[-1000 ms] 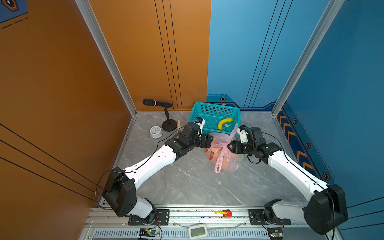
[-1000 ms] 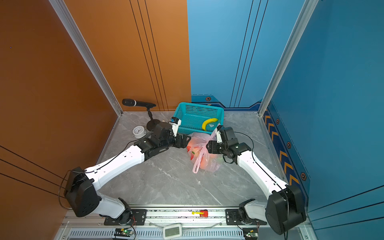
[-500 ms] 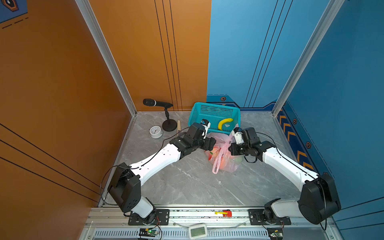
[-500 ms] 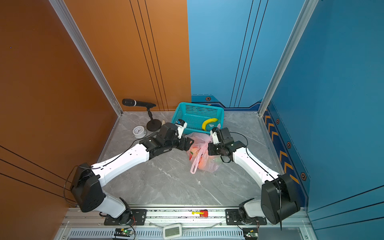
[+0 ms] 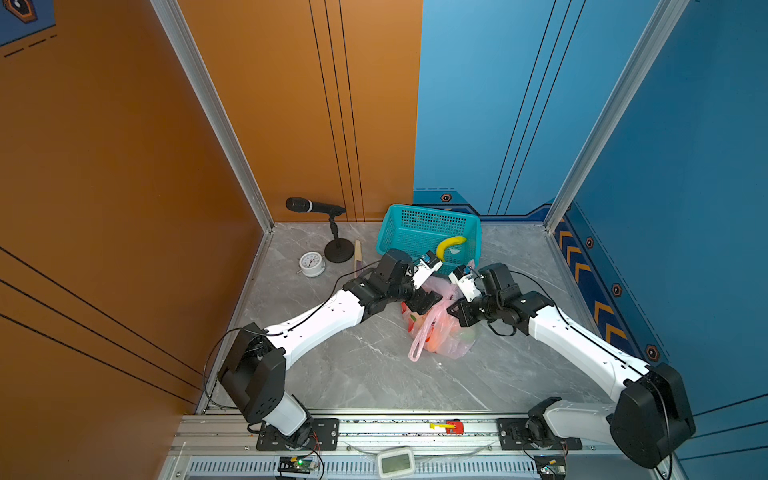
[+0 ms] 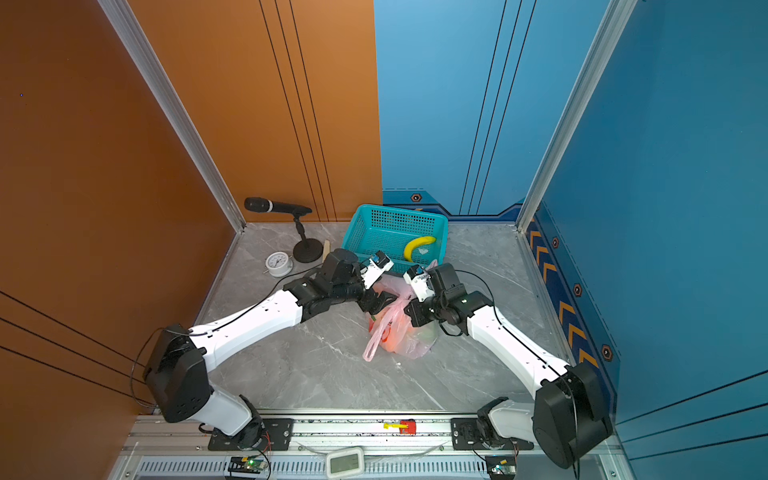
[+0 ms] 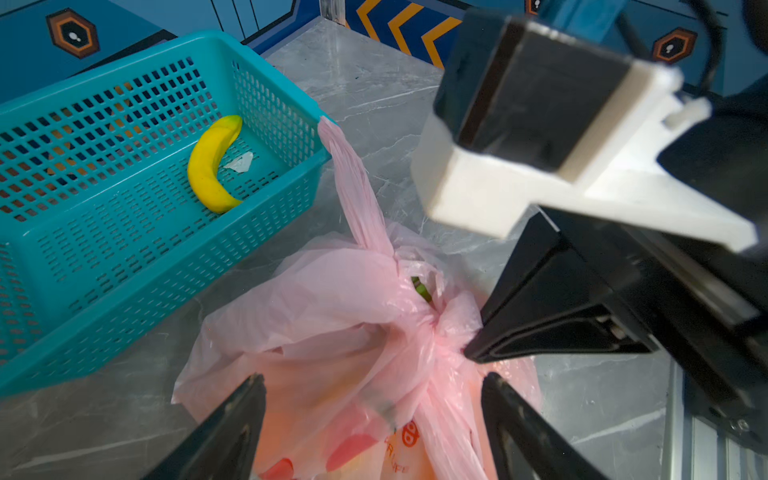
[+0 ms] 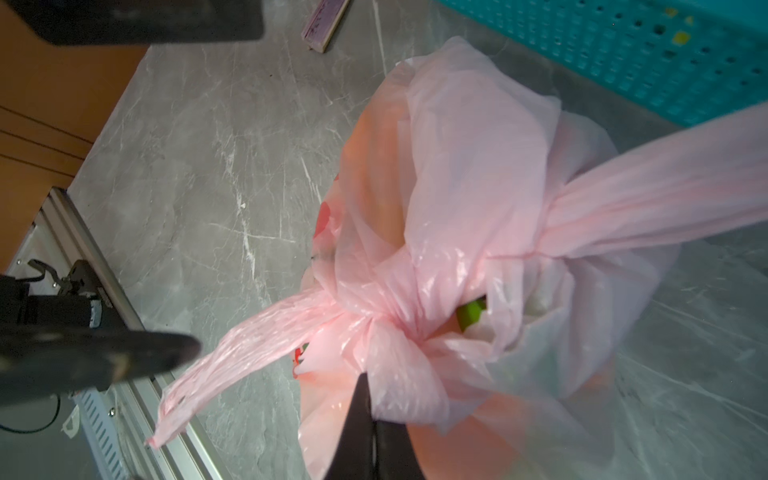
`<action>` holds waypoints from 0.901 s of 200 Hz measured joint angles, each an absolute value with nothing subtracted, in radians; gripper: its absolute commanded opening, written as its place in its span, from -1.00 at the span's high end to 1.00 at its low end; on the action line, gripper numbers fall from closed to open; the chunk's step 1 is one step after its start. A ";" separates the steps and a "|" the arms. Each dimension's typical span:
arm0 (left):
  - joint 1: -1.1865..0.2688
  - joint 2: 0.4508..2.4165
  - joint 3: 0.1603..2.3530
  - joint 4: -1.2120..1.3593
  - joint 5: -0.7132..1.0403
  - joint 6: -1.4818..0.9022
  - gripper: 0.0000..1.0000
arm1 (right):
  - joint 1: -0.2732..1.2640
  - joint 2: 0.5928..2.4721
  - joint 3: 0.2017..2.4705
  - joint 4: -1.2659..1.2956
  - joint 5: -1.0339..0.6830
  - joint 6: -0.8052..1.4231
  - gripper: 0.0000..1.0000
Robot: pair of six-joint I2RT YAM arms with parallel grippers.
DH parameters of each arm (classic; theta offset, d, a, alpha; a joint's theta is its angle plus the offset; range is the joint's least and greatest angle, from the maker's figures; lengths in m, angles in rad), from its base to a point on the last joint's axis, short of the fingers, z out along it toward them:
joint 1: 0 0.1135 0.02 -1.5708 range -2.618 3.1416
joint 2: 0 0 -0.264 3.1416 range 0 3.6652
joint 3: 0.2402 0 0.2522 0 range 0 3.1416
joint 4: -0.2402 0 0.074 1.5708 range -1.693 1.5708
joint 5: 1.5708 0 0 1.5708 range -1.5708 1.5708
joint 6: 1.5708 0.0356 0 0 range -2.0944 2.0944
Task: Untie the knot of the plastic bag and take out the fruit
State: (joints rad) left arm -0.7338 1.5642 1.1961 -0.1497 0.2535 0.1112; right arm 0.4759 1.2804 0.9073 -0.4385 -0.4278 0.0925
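A thin, translucent pale-pink plastic bag sits on the grey marble tabletop, just in front of a teal mesh plastic basket that holds a yellow banana. The bag is still tied. Its knot is a tight bunch of film on top. One loop handle stretches up towards the basket wall, and the other trails out over the tabletop.

The fruit shows orange through the film, and a green piece peeks out beside the knot.

The left hand hovers with its fingers wide apart, straddling the bag just below the knot.

The right hand has its fingers pressed together, with the tips against the bunched plastic at the knot. I cannot tell whether any film is pinched between them.
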 measured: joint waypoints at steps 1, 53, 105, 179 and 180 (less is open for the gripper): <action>-0.734 1.565 1.196 -0.150 0.255 0.113 -0.64 | 0.477 1.280 0.907 -0.439 -0.429 0.092 1.00; -0.734 1.620 1.163 -0.138 0.262 0.120 -0.39 | 0.498 1.276 0.894 -0.439 -0.442 0.074 1.00; -0.734 1.635 1.127 -0.113 0.280 0.082 -0.31 | 0.499 1.276 0.894 -0.439 -0.442 0.074 1.00; -0.745 1.671 1.116 -0.064 0.280 0.049 -0.41 | 0.499 1.276 0.888 -0.444 -0.425 0.074 1.00; -0.746 1.671 1.116 -0.063 0.280 0.049 -0.41 | 0.500 1.276 0.888 -0.445 -0.425 0.074 1.00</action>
